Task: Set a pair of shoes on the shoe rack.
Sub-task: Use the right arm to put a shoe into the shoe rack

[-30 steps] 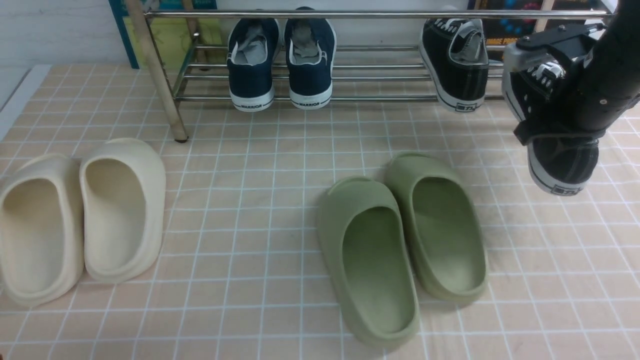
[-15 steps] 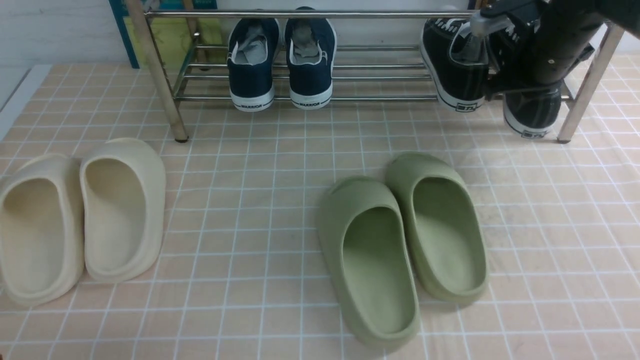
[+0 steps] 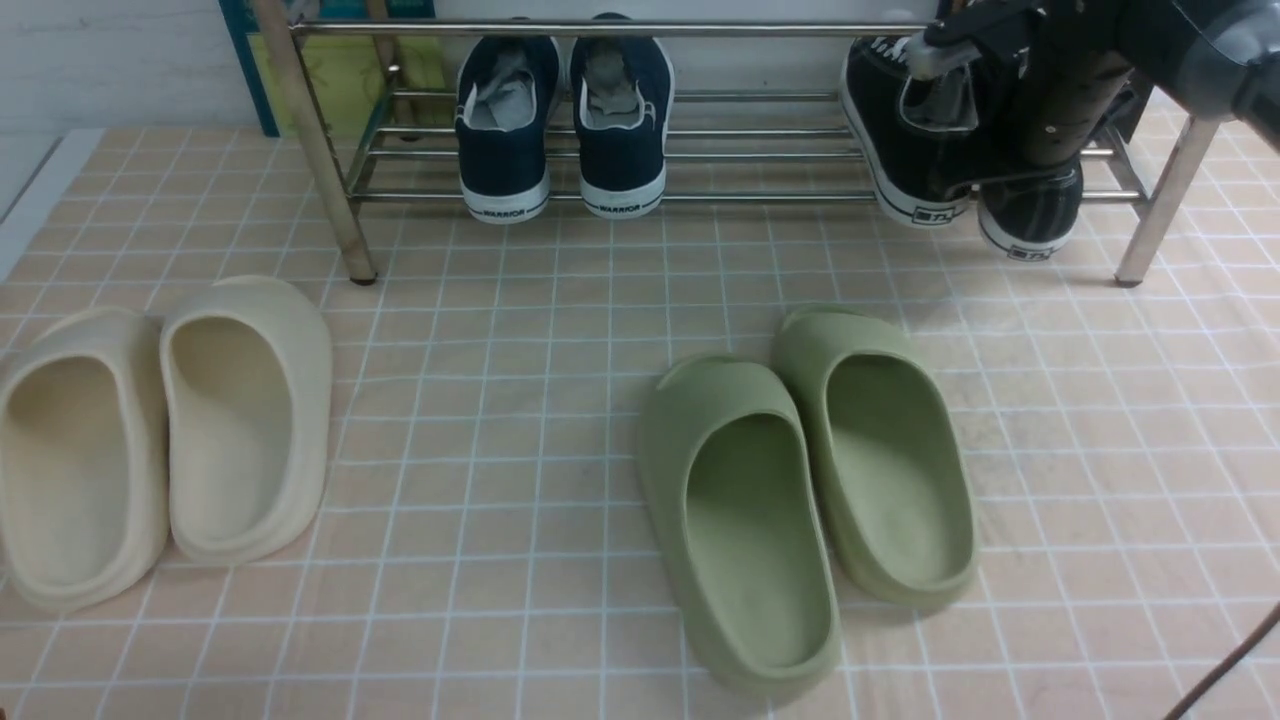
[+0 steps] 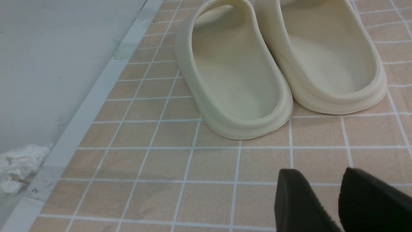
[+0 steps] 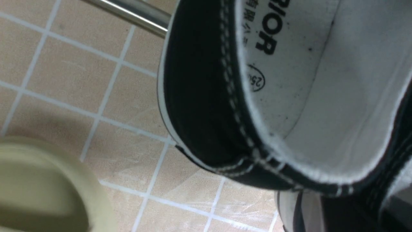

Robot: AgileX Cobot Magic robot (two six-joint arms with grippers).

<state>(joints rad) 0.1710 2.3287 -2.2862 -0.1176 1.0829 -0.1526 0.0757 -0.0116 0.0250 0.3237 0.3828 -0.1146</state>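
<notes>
The shoe rack (image 3: 700,195) of steel tubes stands at the back. One black sneaker (image 3: 905,140) of the pair of shoes rests on its lower bars, heel toward me. Just right of it, my right gripper (image 3: 1005,100) is shut on the second black sneaker (image 3: 1030,215), whose heel sticks out over the front bar. A black heel collar with pale lining (image 5: 289,80) fills the right wrist view, and the fingers do not show there. My left gripper (image 4: 322,180) hangs open over bare mat, near the cream slippers (image 4: 273,64).
Two navy sneakers (image 3: 560,120) sit on the rack's left half. Olive green slippers (image 3: 800,480) lie mid-floor, cream slippers (image 3: 160,430) at the left. The rack's posts (image 3: 320,150) (image 3: 1165,200) reach the mat. The mat's edge (image 4: 80,122) borders grey floor.
My right arm has carried the second black sneaker from above the floor at the front right back to the rack, beside the first one. Since half a second ago it has shifted slightly left.
</notes>
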